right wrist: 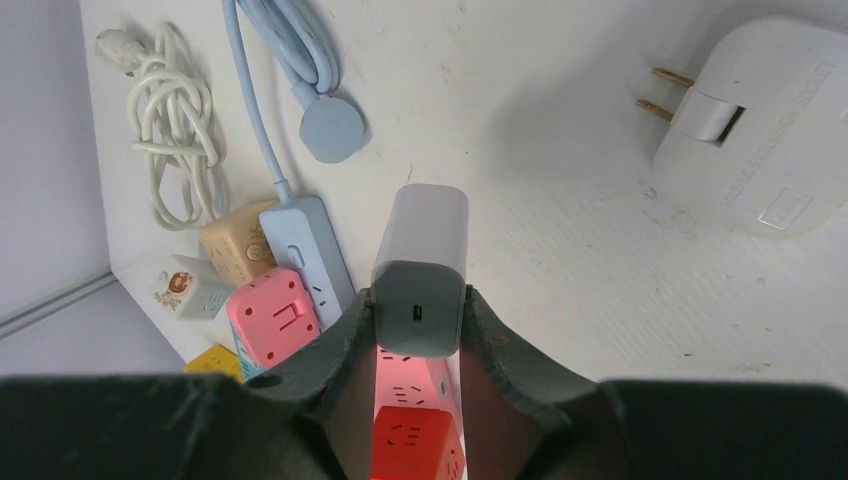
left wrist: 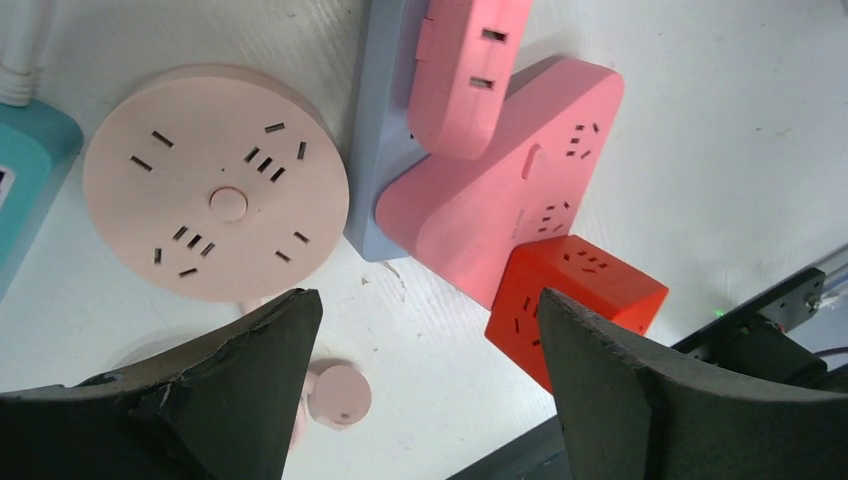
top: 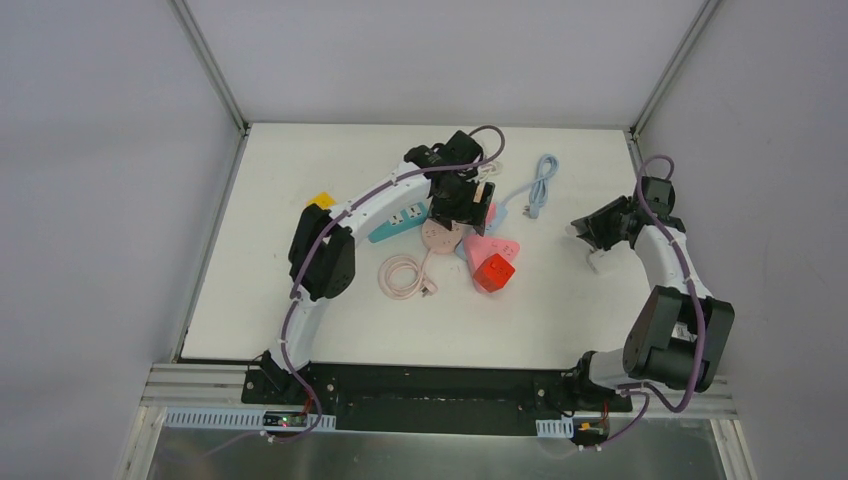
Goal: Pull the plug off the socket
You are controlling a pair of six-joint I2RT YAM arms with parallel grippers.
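Note:
My right gripper [right wrist: 416, 312] is shut on a white-grey charger plug [right wrist: 420, 250] and holds it in the air at the right of the table [top: 330, 310], free of any socket. It also shows in the top view [top: 585, 232]. A white socket adapter [right wrist: 760, 130] with two metal prongs lies just beside it on the table, also seen in the top view [top: 601, 262]. My left gripper [left wrist: 425, 300] is open and empty above the cluster of sockets in the middle [top: 455, 212].
Under the left gripper lie a round pink socket [left wrist: 215, 185], a pink triangular socket [left wrist: 500, 200], a red cube socket [left wrist: 575, 290], a blue-grey strip [left wrist: 385, 150] and a teal strip [left wrist: 30, 170]. A coiled blue cable [top: 540, 185] lies at the back, a coiled pink cable [top: 402, 274] in front.

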